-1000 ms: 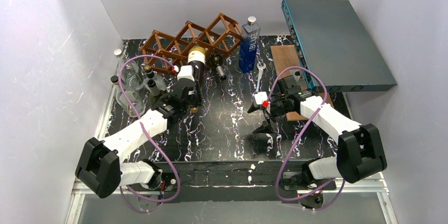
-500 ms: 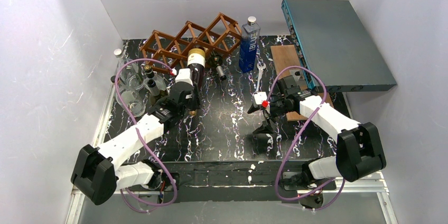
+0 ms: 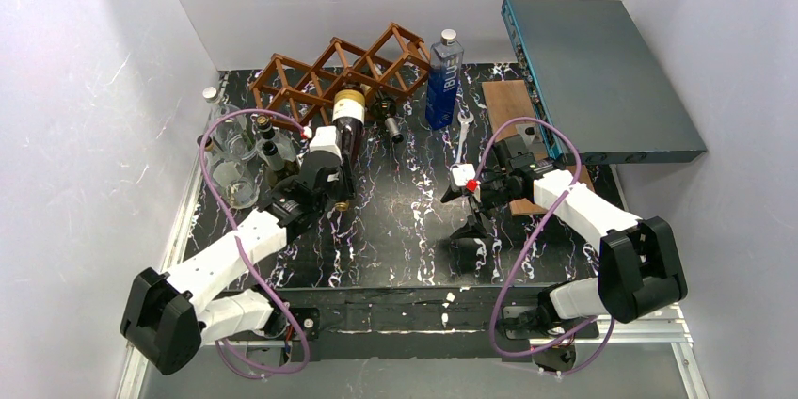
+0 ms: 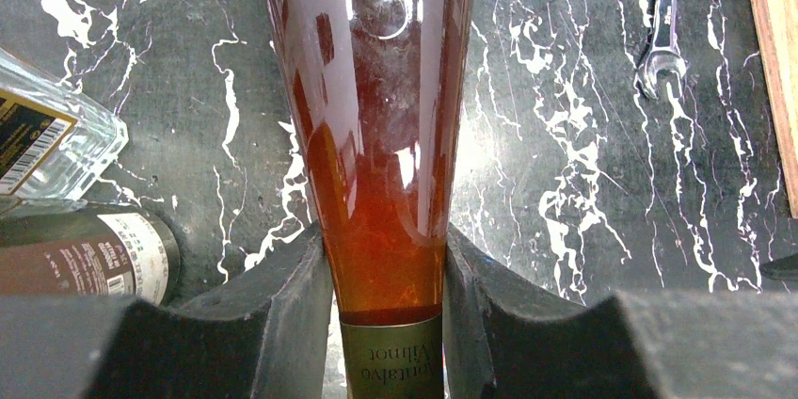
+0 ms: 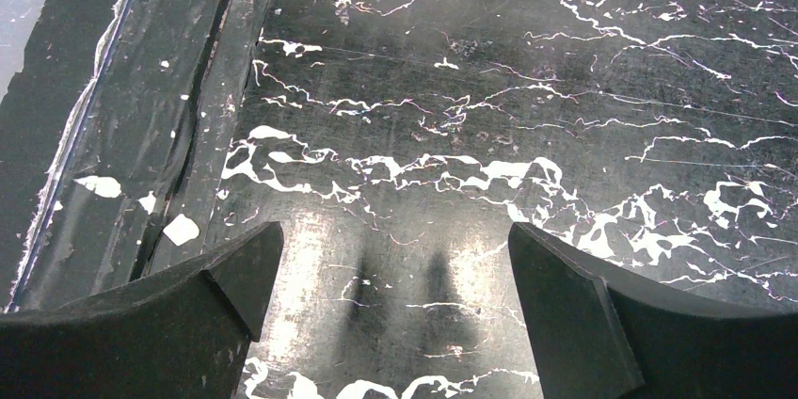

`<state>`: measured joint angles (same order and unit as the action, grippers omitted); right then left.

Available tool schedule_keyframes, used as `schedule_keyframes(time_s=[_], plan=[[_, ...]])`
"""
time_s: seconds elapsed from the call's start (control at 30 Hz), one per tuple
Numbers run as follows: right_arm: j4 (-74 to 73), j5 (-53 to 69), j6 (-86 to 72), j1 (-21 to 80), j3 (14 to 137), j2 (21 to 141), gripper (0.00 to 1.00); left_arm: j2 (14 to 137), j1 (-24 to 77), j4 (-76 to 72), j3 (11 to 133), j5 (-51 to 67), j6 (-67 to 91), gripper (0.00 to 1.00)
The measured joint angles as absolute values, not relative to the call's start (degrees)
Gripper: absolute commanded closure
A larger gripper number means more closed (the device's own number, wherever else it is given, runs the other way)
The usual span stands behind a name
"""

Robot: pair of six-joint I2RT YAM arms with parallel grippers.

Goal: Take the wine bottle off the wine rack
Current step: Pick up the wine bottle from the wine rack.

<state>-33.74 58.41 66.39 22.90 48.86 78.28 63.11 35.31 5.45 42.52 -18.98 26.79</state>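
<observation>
While its base end sits at the near face of the wine rack (image 3: pixel 362 62), far left on the table (image 3: pixel 395 239), the wine bottle (image 3: pixel 347 126) lies with its neck pointing toward the near edge. There the left gripper (image 4: pixel 384 267) is clamped on the amber glass neck. Glass bottles (image 3: pixel 240 150) stand just left of it, and a blue bottle (image 3: pixel 445 74) stands upright right of the rack. Further right, the right gripper (image 5: pixel 391 258) hangs over the black marbled tabletop, claw spread wide, holding nothing.
</observation>
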Motion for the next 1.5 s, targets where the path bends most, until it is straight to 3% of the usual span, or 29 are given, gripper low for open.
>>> schedule_keyframes(time_s=[1.5], plan=[[-34.59,57.95,67.55,22.87,48.86,79.24,0.00,54.94,36.38,8.88,39.68,-15.07,29.06,1.00]])
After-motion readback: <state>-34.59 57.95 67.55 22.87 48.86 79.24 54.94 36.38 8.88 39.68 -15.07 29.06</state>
